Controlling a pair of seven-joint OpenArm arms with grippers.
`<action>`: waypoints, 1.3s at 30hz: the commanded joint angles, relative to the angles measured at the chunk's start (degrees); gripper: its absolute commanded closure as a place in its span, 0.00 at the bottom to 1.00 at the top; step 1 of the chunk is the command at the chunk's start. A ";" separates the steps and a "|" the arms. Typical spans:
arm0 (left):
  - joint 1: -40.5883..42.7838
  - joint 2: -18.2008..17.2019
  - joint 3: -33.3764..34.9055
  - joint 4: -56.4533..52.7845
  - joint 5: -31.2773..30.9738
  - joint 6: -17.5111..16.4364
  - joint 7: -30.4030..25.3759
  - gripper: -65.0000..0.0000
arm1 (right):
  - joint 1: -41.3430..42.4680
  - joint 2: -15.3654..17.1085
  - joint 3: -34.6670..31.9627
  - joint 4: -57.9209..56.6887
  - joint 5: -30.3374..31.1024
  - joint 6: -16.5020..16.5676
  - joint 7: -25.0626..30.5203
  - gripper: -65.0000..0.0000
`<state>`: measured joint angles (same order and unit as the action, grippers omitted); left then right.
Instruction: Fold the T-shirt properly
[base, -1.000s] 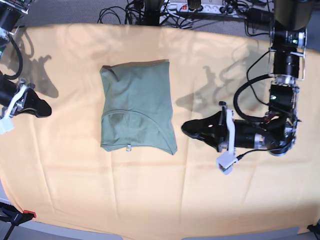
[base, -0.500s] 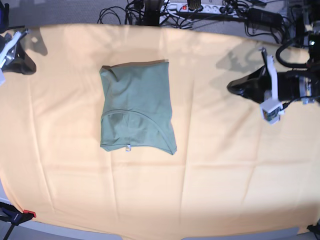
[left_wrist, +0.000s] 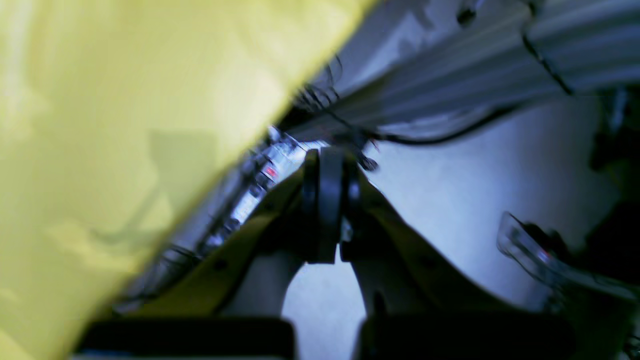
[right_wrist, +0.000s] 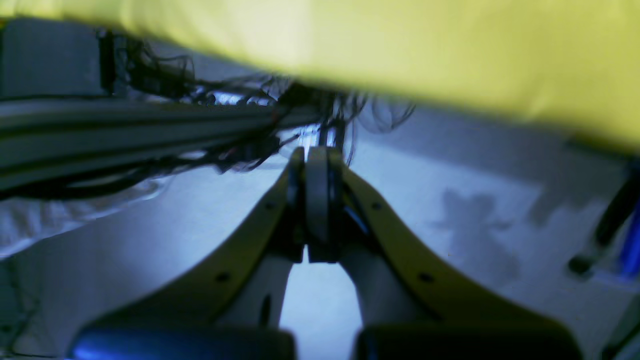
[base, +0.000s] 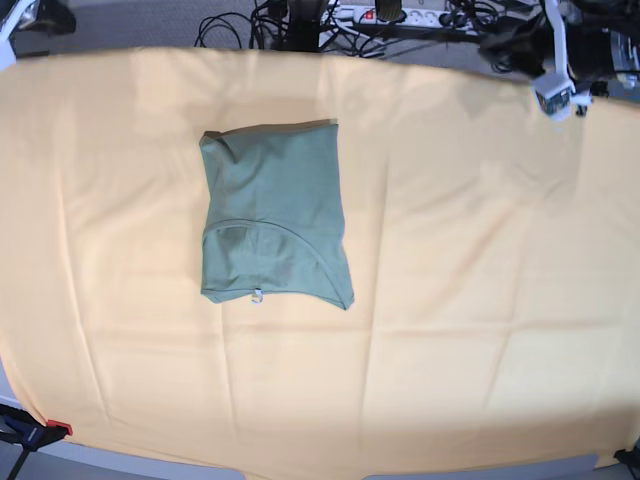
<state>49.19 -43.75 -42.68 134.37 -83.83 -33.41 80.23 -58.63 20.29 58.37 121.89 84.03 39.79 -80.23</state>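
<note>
Green T-shirt (base: 274, 214) lies folded into neat block on yellow-orange table cloth (base: 450, 260), a bit left of middle, toward far side. Small white tag (base: 257, 295) peeks out at near edge. Nothing touches shirt.

Left gripper (left_wrist: 327, 200) pulled up past far right corner of cloth, fingers pressed together, holding nothing. Right gripper (right_wrist: 317, 195) past far left corner, fingers together too, holding nothing. Both wrist views blurry. Black cables (base: 300, 20) and power strip (base: 395, 14) on floor behind table.

Matt cotton T-shirt (base: 273, 213), creased tablecloth (base: 470, 300)
</note>
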 joint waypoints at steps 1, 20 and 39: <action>3.41 -0.70 -0.85 0.63 -1.17 0.00 -0.23 1.00 | -2.23 -0.28 0.66 0.63 0.97 0.21 0.23 1.00; 22.47 8.52 13.03 -24.09 7.26 -1.73 -2.40 1.00 | -10.05 -2.97 -23.15 -20.31 -0.96 0.21 0.23 1.00; -19.06 24.28 46.12 -76.89 45.13 1.77 -42.86 1.00 | 26.43 -3.02 -59.23 -67.63 -53.09 0.21 50.75 1.00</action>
<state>29.47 -19.18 3.49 56.69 -37.89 -31.00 36.64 -31.31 16.62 -1.08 53.91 30.35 39.48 -28.73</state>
